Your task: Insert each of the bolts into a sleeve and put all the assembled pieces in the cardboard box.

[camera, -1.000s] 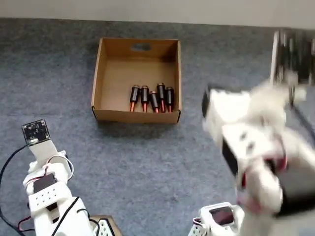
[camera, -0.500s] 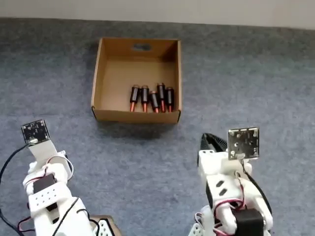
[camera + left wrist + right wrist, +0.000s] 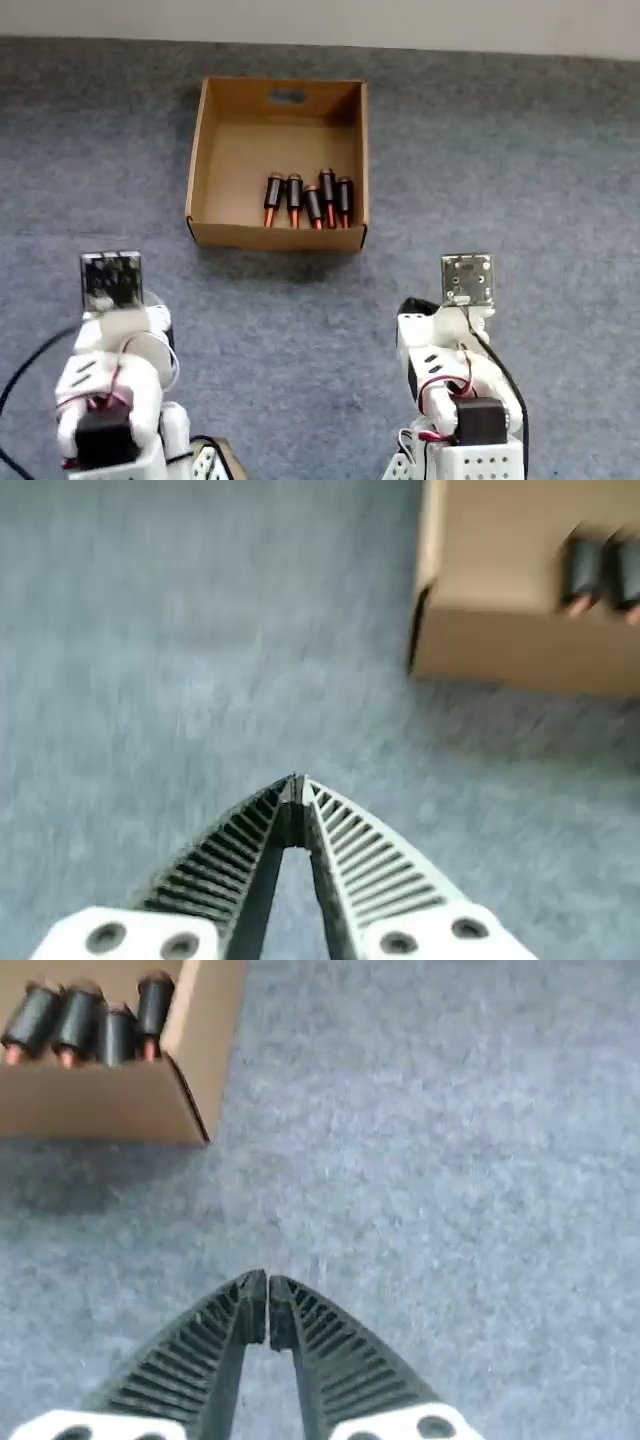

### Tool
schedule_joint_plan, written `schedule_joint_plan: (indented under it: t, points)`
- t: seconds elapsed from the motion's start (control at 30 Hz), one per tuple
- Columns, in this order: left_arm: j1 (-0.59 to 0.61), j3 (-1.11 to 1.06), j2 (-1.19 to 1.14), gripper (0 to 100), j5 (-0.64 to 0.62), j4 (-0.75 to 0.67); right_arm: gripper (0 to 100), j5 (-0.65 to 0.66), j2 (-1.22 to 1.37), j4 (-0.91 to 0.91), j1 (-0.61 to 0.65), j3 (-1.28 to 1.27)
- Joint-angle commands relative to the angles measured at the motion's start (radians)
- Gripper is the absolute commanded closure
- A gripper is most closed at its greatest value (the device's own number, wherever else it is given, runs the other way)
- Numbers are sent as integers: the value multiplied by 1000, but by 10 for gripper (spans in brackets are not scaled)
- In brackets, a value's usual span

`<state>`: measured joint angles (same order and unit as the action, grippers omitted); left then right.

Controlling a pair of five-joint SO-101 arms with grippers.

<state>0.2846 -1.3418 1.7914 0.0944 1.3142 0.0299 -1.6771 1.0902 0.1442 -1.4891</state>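
From above, the cardboard box [image 3: 276,236] sits open on the grey mat [image 3: 300,330], toward the far side and a little left of centre. Five bolt-and-sleeve pieces [image 3: 313,205] lie inside it in a tight row against the near wall. Each has a black sleeve with an orange-red tip pointing toward the arms. The left arm [image 3: 110,400] and the right arm [image 3: 460,400] stand at the near edge of the mat, one on either side. Both are folded back and well apart from the box.

In the left wrist view, the left claw [image 3: 293,784] hangs over bare mat with its two ribbed black fingers [image 3: 225,850] pressed together at the tips and nothing between them. A corner of the box shows farther off, with its near wall [image 3: 520,645] facing the camera. The black ends of two pieces [image 3: 582,568] peek over that wall.

In the right wrist view, the right claw [image 3: 259,1286] also sits over bare mat. Its fingers [image 3: 340,1355] are drawn together at the tips and hold nothing. The other near corner of the box [image 3: 100,1105] lies beyond it, off to one side. Four of the pieces [image 3: 80,1020] can be seen lined up just behind the near wall.
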Motion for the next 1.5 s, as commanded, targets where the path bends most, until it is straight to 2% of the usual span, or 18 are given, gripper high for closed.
schedule_joint_plan:
  t: [0.0,0.3,0.47,0.9,1.23,1.47]
  points:
    - [-61,-31,-38,986,-2,-46,993,12,-5,-10,-10,-39]
    - [-147,-240,-44,988,-3,-52,993,12,-5,-10,-10,-289]
    - [-203,-363,-44,989,-3,-54,993,12,-5,50,-12,-303]
    - [-200,-358,-44,989,-5,-52,993,15,-12,56,-10,-303]
    - [-206,-355,-2,989,-5,-51,993,17,-163,62,-8,-311]
    - [-206,-355,25,989,-5,-51,993,15,-159,154,-10,-311]
